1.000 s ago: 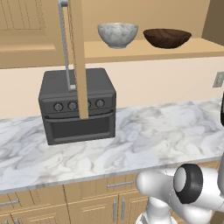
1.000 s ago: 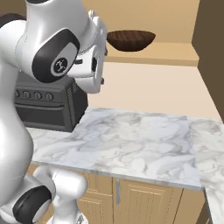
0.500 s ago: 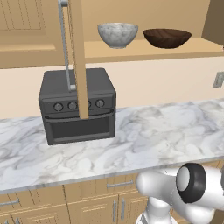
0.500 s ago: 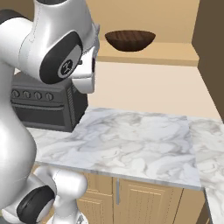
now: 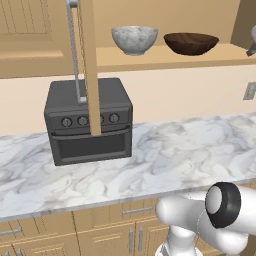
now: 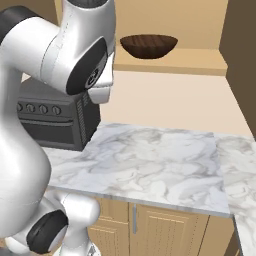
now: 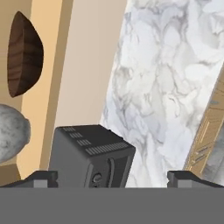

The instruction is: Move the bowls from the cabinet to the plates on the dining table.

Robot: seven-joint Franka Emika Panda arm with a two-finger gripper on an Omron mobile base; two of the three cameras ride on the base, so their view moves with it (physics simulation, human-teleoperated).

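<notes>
The cabinet (image 5: 150,57) stands open, its door (image 5: 89,65) seen edge-on with a long silver handle (image 5: 74,50). On its shelf sit the grey-white marbled bowl (image 5: 134,39) and, to its right, the dark wooden bowl (image 5: 191,43), also seen from the right base (image 6: 148,46). The hand view is rolled on its side: the wooden bowl (image 7: 24,53) and the marbled bowl (image 7: 12,133) lie at its left edge. My gripper (image 7: 113,179) is open and empty, well short of the shelf. The plates and the dining table are out of view.
A black toaster oven (image 5: 89,120) stands on the marble counter (image 5: 175,155) under the shelf, partly behind the open door. Wooden drawer fronts (image 5: 125,230) run below the counter. A wall outlet (image 5: 248,91) is at the right. My white arm (image 6: 60,50) rises high on the left.
The arm's upper links have swung a little to the right in the right base view. The bowls, door and oven have stayed put, and the gripper remains open.
</notes>
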